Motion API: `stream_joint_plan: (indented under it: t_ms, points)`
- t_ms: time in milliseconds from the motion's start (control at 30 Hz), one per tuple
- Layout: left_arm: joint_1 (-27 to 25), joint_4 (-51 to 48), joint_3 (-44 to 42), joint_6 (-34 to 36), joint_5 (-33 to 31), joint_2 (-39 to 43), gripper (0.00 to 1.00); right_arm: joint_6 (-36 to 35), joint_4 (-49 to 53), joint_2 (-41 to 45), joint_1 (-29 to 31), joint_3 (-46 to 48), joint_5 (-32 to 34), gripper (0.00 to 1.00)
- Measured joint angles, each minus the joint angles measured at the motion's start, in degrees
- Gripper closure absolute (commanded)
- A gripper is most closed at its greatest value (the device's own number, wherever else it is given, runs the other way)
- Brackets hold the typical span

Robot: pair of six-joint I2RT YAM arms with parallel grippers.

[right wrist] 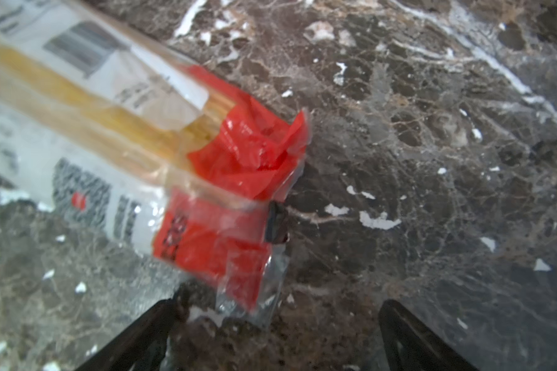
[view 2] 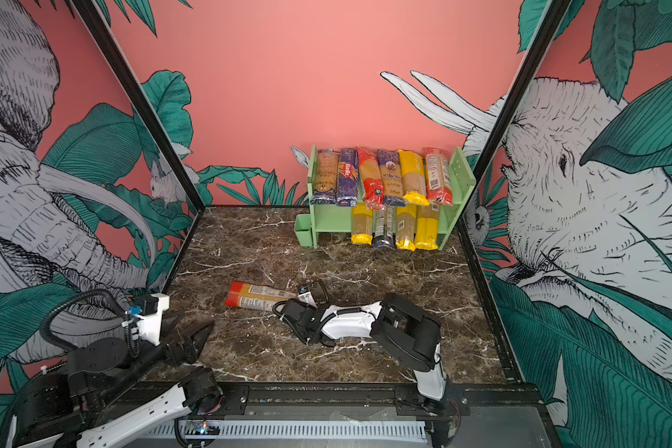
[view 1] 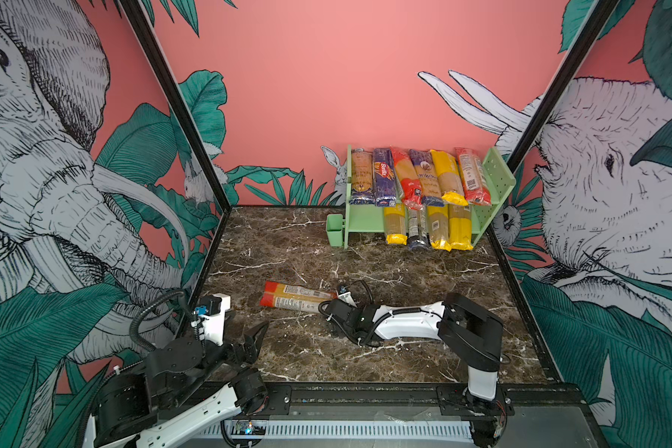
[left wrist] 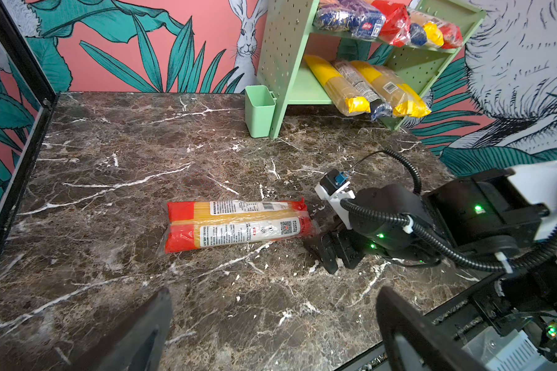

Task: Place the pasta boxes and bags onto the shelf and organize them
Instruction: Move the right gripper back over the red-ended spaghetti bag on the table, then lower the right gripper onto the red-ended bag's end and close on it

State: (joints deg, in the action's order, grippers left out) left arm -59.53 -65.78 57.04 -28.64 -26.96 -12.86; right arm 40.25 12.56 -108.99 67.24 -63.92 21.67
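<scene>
A robot lab cell is shown: a small booth is closed in by wall panels [view 1: 346,77] printed with a pink jungle mural, held by black frame posts [view 1: 171,97] at the upper left and upper right of both top views. A marble-print tabletop [view 1: 288,248] is bounded at the lower edge by a black rail [view 1: 365,397], on which two arms [view 1: 408,322] are mounted above a slotted cable duct [view 1: 365,429]. A green shelf [view 1: 361,223] stocked with pasta packs [view 1: 423,178] is set at the back, right of centre.

Both top views are looking down from the front over the whole worktop [view 1: 288,240]. The left wrist view is facing across it toward the shelf [left wrist: 280,48]; the right wrist view is looking closely at the red-ended bag [right wrist: 238,154] all views are sharing.
</scene>
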Motion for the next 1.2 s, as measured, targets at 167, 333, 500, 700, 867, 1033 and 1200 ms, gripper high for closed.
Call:
stream_joint_plan:
  t_ms: [167,333,500,700,867,1033,1200]
  points:
    - [0.0,2.54,-1.07,-0.11,0.42,-3.52,0.02,-11.15,-1.44,1.33,0.55,0.55,-0.46,0.0]
    - [0.0,4.68,-1.14,-0.33,0.5,-5.62,0.02,-20.33,-2.71,3.37,-1.88,0.35,-1.95,0.0]
    - [0.0,6.69,-1.38,-0.31,0.37,-6.99,0.02,-26.97,-3.91,3.37,-8.28,-1.25,-10.36,0.0]
    - [0.0,8.39,-1.38,0.0,-0.13,-7.87,0.02,-32.26,-5.18,0.96,-11.13,-5.4,-20.33,0.01]
    - [0.0,8.7,-1.38,0.81,-0.63,-8.46,0.02,-34.75,-5.6,-1.36,-10.82,-7.56,-26.97,0.0]
    - [0.0,8.74,-1.38,1.55,-1.2,-8.46,0.02,-36.35,-5.57,-4.37,-10.71,-9.01,-28.63,0.01]
    - [0.0,8.76,-1.38,1.9,-1.62,-8.35,0.02,-38.01,-5.97,-5.4,-10.71,-9.09,-28.5,0.01]
